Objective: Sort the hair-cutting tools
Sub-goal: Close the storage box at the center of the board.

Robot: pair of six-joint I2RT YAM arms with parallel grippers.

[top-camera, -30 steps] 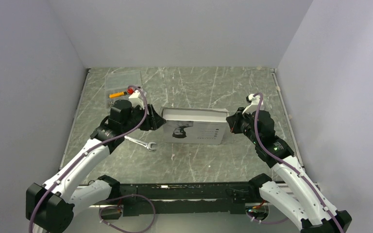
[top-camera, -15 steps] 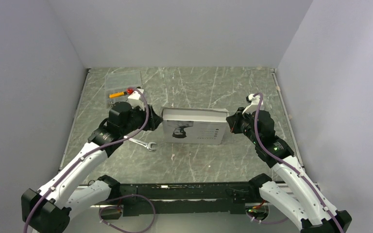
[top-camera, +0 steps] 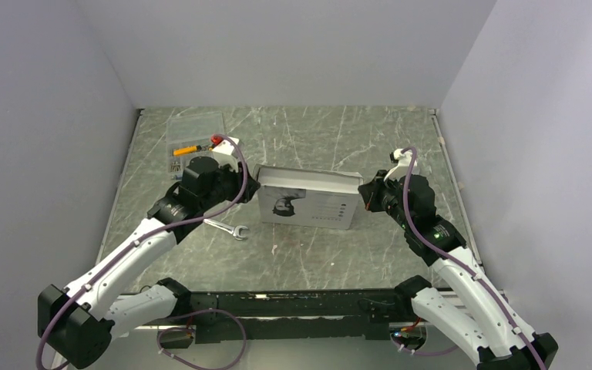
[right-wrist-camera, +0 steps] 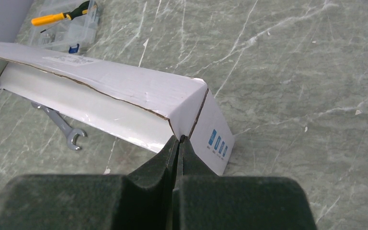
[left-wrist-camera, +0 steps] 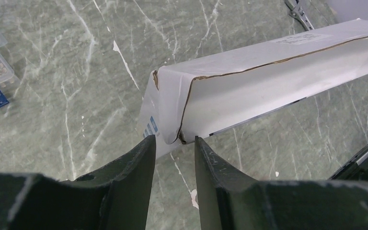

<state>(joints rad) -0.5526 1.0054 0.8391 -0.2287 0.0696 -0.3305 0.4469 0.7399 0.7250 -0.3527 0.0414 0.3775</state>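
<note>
A white box (top-camera: 308, 202) printed with a picture of a hair clipper lies mid-table between both arms. The hair-cutting tools themselves are out of view. My left gripper (top-camera: 253, 187) is open at the box's left end. In the left wrist view its gripper (left-wrist-camera: 175, 139) has the torn cardboard corner of the box (left-wrist-camera: 268, 72) just at the tips, with a gap on both sides. My right gripper (top-camera: 364, 191) is at the right end. In the right wrist view that gripper (right-wrist-camera: 178, 139) is shut on the thin corner edge of the box (right-wrist-camera: 124, 91).
A silver open-end wrench (top-camera: 226, 227) lies on the table in front of the box's left end. A clear plastic case (top-camera: 194, 131) with an orange-handled screwdriver (top-camera: 186, 149) sits at the back left. The table is green marble with raised side edges.
My left arm has moved slightly forward, bringing its gripper up against the box's left corner. The box has shifted slightly. The right arm has not moved.
</note>
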